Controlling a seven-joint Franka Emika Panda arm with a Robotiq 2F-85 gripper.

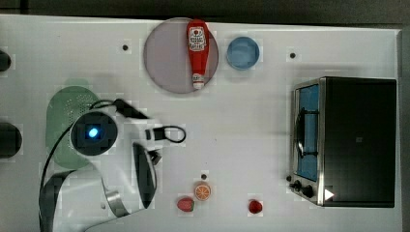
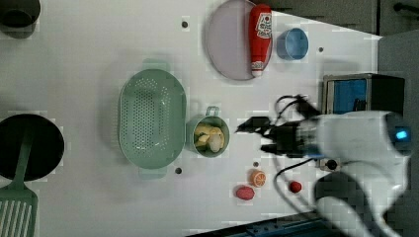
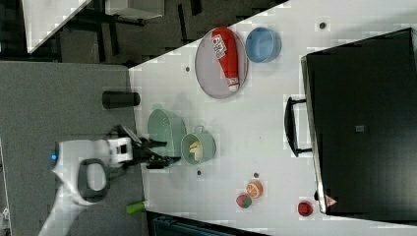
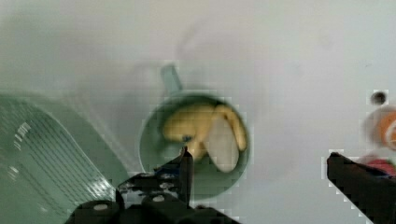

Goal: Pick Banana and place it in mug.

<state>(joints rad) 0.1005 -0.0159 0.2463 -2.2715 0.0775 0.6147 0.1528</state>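
The banana (image 4: 201,126), pale yellow with a cream cut face, lies inside the pale-green mug (image 4: 145,140). In the left view the banana (image 2: 209,138) fills the mug (image 2: 189,134), which stands just to the left view's right of the basket. My gripper (image 4: 259,158) hovers above the mug, open, with nothing between its fingers. In the left view the gripper (image 2: 257,136) is to the left view's right of the mug. In the right view the gripper (image 3: 164,151) overlaps the basket, beside the mug (image 3: 209,147) holding the banana (image 3: 195,147).
A perforated green basket (image 2: 150,118) touches the mug's side. A grey plate (image 2: 225,42) carries a ketchup bottle (image 2: 260,37), next to a blue bowl (image 2: 291,43). An orange slice (image 2: 257,177), two red fruits (image 2: 244,192) and a toaster oven (image 1: 355,140) stand nearby.
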